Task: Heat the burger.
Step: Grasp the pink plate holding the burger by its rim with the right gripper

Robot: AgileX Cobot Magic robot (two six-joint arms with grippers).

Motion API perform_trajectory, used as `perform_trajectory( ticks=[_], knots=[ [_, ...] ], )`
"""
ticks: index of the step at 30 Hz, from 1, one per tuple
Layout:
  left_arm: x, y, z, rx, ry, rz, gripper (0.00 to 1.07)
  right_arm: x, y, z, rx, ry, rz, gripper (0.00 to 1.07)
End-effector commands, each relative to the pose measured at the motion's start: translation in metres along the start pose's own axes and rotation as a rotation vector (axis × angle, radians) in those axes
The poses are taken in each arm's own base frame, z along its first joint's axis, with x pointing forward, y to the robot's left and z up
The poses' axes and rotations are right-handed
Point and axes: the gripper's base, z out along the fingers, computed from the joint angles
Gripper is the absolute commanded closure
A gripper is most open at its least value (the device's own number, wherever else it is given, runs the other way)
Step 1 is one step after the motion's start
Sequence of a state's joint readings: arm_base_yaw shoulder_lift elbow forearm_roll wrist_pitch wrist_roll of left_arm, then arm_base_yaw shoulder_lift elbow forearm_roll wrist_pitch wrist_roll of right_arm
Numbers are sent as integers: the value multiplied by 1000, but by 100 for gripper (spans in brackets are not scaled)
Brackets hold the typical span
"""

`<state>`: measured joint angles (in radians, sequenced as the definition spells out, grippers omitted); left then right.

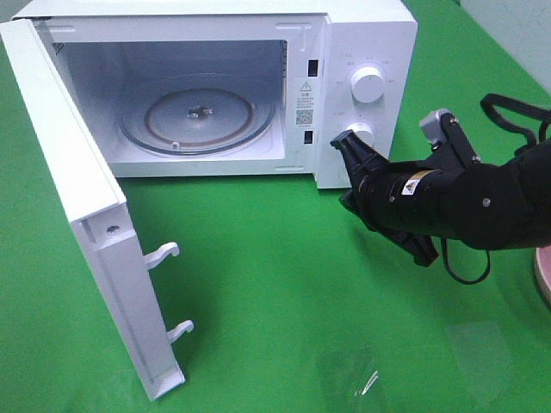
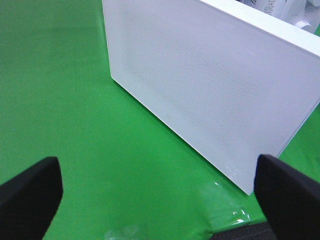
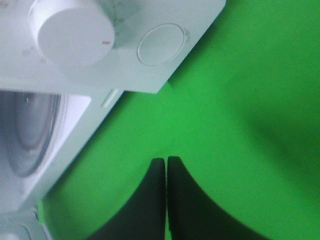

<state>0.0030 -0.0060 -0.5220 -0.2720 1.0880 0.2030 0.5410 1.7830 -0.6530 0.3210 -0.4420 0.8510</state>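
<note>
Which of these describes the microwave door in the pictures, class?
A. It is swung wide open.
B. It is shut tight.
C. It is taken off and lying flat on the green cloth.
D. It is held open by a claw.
A: in the high view the microwave door stands swung out to the left with no claw on it, and the glass turntable inside is in plain sight.

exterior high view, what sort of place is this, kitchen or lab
Probably a robot test bench, not a kitchen: a white microwave stands door-open on a green cloth, with a black robot arm beside it.
</note>
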Motion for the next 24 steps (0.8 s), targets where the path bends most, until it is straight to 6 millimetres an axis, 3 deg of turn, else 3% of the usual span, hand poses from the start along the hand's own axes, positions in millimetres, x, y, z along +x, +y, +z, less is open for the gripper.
perform_trajectory(
  ticks=[1, 12, 24],
  knots=[
    [1, 0, -1, 1, -24, 6, 9, 0, 5, -12, 24, 64, -212, 107],
    [1, 0, -1, 1, -24, 6, 9, 0, 14, -53, 67, 255, -608, 104],
    [1, 0, -1, 1, -24, 6, 9, 2, 6, -93, 123, 520, -1022, 100]
  ],
)
